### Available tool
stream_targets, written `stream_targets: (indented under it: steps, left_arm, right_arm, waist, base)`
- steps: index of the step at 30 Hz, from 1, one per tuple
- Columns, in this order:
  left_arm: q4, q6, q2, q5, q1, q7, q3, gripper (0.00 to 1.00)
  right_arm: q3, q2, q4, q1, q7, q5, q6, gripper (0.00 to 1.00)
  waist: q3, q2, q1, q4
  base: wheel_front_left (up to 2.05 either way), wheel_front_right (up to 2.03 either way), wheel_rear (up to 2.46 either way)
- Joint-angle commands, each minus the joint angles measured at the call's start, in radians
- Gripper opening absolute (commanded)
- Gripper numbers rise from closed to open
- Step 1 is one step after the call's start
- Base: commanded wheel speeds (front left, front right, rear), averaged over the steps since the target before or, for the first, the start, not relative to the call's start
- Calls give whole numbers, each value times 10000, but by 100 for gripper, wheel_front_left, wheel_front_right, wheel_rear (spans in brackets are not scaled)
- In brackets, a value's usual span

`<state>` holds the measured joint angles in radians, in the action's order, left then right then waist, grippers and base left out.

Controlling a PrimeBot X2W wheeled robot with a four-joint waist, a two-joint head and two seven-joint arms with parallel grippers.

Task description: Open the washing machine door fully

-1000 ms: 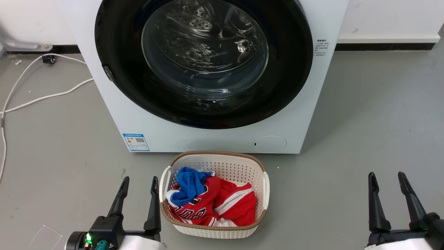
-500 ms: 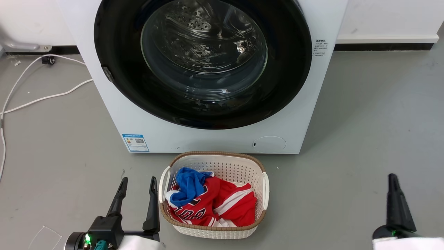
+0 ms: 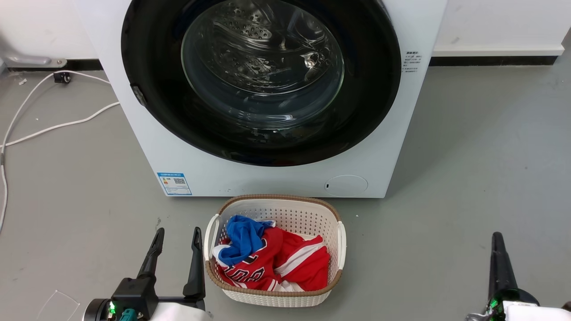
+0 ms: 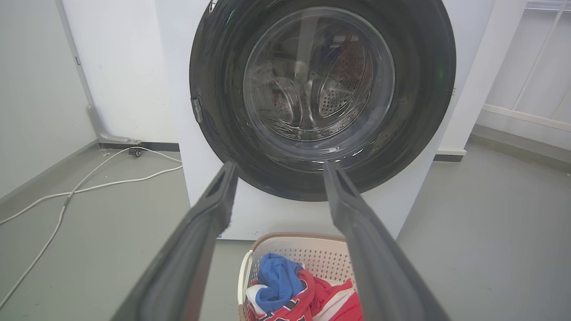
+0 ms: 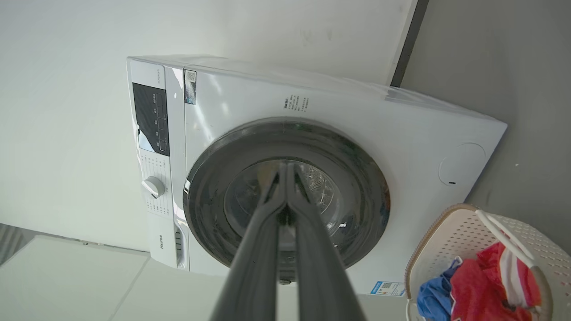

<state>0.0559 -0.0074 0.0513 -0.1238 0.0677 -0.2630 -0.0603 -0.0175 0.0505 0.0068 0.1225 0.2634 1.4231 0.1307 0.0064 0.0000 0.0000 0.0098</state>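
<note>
Door [image 3: 262, 67] shut flush on washing machine [image 3: 267, 178] | left tool [image 3: 178, 232] apart, right tool [image 3: 498, 238] together | best: hook door's left rim by latch [image 3: 139, 94], pull in wide arc.

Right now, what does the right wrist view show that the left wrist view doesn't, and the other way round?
The right wrist view adds the control panel, its dial, the round hatch and the right gripper, fingers pressed together. The left wrist view adds the white cable on the floor and the left gripper, fingers spread apart. Both share the washing machine door, shut flat against the washing machine, and the laundry basket of red and blue clothes.
</note>
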Motion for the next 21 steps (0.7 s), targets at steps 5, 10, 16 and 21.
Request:
stream_targets:
  steps: [5, 10, 16, 21]
  left_arm:
    - [0, 20, -15, -76, 35, -27, 20, 100]
    - [-21, 29, -16, -96, 43, -27, 53, 100]
    - [-33, 8, -16, -139, 65, -27, 79, 100]
    - [-36, -10, -16, -191, 78, -27, 79, 100]
  right_arm:
    - [-470, 1, -405, 139, -82, 1510, 1, 0]
    - [-329, -2, -706, 284, -702, 2532, 1, 0]
    - [59, -5, -892, 472, -1716, 3312, 2, 0]
    - [276, -3, -875, 533, -2040, 3270, 2, 0]
  waist:
    - [22, 0, 0, 1]
    - [29, 0, 0, -9]
    - [27, 0, 0, -19]
    - [28, 0, 0, -28]
  base:
    - [0, 0, 0]
    - [0, 0, 0]
    - [0, 0, 0]
    - [0, 0, 0]
